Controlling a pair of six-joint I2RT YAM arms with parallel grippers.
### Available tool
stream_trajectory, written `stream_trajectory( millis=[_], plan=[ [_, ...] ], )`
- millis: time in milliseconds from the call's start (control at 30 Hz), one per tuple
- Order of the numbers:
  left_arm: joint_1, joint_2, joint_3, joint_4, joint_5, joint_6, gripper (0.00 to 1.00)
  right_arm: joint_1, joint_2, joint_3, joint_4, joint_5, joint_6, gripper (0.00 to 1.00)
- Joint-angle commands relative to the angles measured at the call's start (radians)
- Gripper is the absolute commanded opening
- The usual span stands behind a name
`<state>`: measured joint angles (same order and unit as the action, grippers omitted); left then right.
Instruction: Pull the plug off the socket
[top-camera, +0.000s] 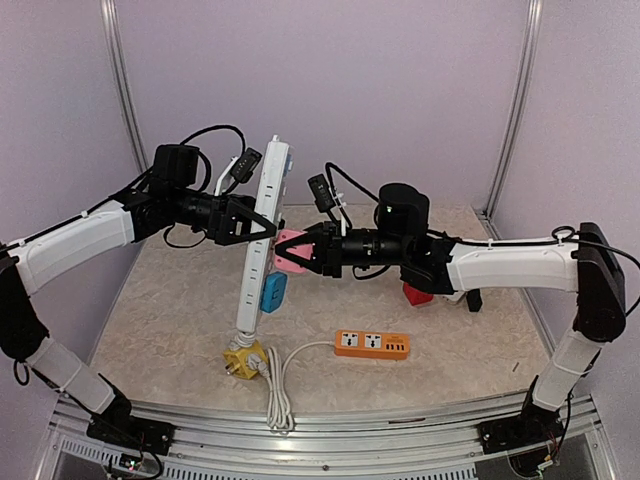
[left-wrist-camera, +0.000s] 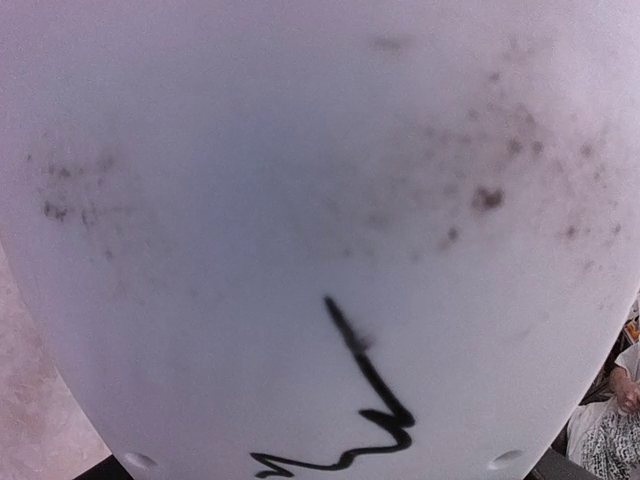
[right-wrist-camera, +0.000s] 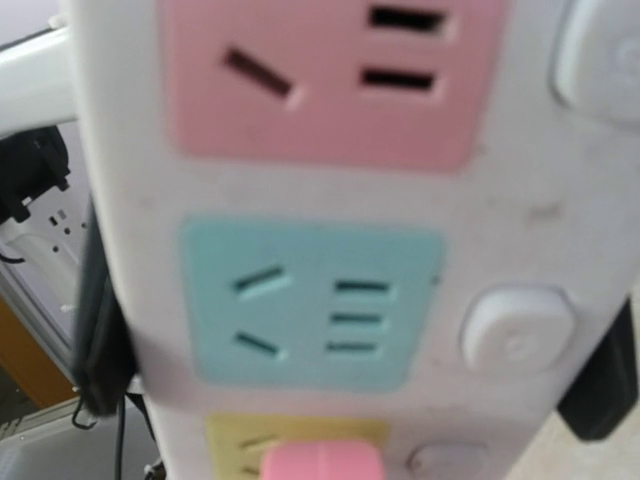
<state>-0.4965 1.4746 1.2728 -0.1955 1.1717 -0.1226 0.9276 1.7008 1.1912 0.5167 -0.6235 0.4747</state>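
Top external shows you the left gripper (top-camera: 267, 228) clamped around the white strip (top-camera: 275, 170), held tilted at frame centre. Your right gripper (top-camera: 305, 252) is closed on the pink plug (top-camera: 288, 240), which sits in the strip's yellow socket (right-wrist-camera: 235, 436).
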Motion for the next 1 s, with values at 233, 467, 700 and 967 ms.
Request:
stream_trajectory(
  millis=[233,467,700,967],
  plan=[
    [0.013,-0.015,0.032,0.049,0.01,-0.01,0.02,0.011,-0.003,0.005,-0.045,0.007,-0.023,0.0],
    [0.013,-0.016,0.03,0.049,0.007,-0.009,0.01,0.01,-0.013,0.013,-0.103,0.085,-0.048,0.0],
    [0.013,-0.017,0.031,0.051,0.007,-0.01,0.01,0.01,-0.014,0.001,-0.066,0.051,-0.029,0.0],
    [0.012,-0.017,0.03,0.054,0.011,-0.012,0.01,0.011,-0.011,-0.006,0.008,-0.03,0.016,0.0]
  ],
)
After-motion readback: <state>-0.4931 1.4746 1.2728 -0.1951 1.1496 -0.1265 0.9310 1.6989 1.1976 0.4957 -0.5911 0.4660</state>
